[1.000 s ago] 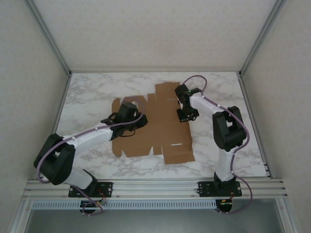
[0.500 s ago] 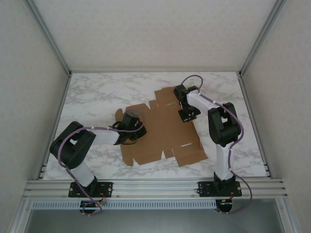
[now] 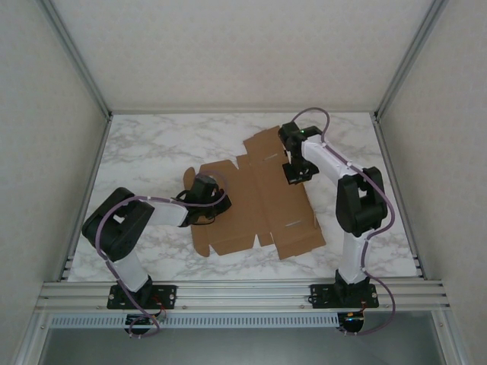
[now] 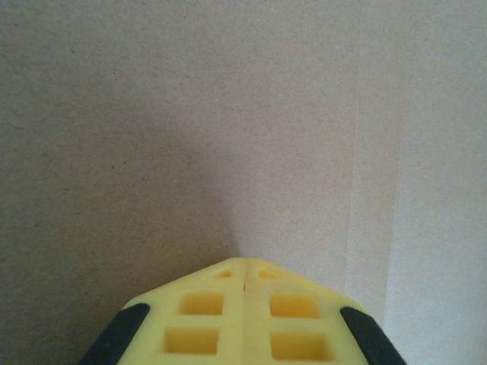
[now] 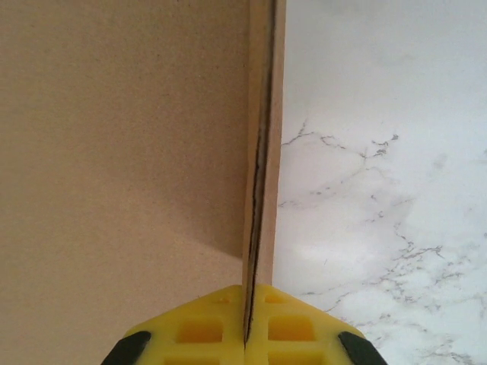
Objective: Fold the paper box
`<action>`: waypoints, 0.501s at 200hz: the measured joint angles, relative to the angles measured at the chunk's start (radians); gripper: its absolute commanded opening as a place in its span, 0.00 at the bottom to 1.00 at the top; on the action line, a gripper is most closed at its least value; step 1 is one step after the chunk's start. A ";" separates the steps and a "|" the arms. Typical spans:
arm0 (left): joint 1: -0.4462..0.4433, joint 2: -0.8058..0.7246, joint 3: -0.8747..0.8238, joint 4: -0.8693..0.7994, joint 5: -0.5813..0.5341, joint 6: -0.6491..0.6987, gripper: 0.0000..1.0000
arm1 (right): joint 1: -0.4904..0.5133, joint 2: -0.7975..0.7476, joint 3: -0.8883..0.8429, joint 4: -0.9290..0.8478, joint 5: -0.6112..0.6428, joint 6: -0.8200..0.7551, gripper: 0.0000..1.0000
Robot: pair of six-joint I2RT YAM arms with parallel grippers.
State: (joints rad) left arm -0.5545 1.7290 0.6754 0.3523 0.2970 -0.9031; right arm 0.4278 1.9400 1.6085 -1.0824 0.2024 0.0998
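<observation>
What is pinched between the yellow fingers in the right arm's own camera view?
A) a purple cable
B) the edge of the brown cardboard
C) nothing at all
B: the right gripper is closed on the thin edge of the paper box, seen edge-on, with the marble table beside it.
</observation>
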 measured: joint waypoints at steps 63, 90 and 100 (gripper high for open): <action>0.001 0.003 -0.012 0.029 0.003 0.000 0.00 | -0.016 -0.048 0.046 -0.035 -0.164 0.043 0.00; 0.002 0.005 -0.012 0.033 0.004 0.000 0.00 | -0.017 -0.088 0.064 -0.037 -0.272 0.069 0.00; 0.003 0.006 -0.012 0.035 0.004 0.000 0.00 | -0.016 -0.098 0.072 -0.037 -0.312 0.076 0.00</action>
State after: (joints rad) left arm -0.5518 1.7355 0.6632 0.3874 0.3008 -0.9035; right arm 0.4114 1.8416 1.6810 -1.1198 -0.1101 0.1757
